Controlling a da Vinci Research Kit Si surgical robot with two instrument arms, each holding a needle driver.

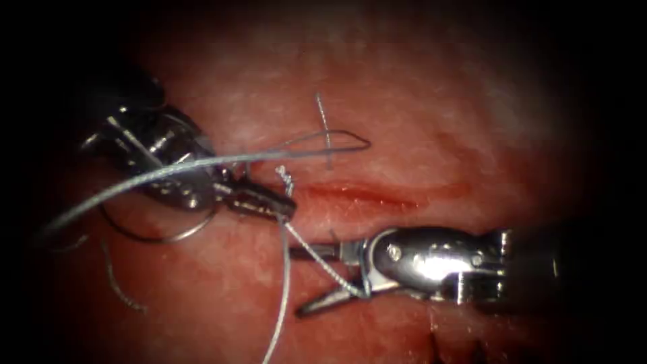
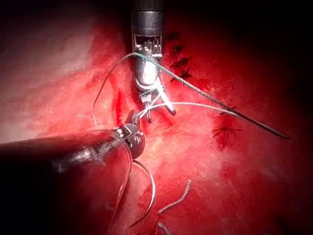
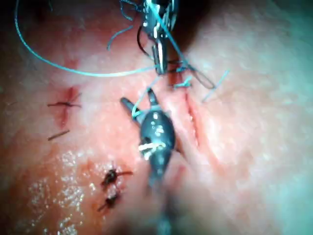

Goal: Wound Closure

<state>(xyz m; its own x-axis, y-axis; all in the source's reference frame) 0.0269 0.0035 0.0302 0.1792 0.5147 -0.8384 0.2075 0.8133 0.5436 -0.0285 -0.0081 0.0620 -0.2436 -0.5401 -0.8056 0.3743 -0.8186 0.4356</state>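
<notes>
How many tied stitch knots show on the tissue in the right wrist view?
3: one knot apart from the rest, and two close together beside the right tool's shaft. More may be hidden.

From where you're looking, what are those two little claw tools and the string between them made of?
Both tools look like polished metal: the right tool, jaws open around the thread, shows bright glints on its silvery body. The left tool, jaws shut on the thread, looks darker at the tip. The thread looks twisted or braided, pale grey, perhaps synthetic. The needle behind the left tool looks like thin steel wire, held by neither.
</notes>
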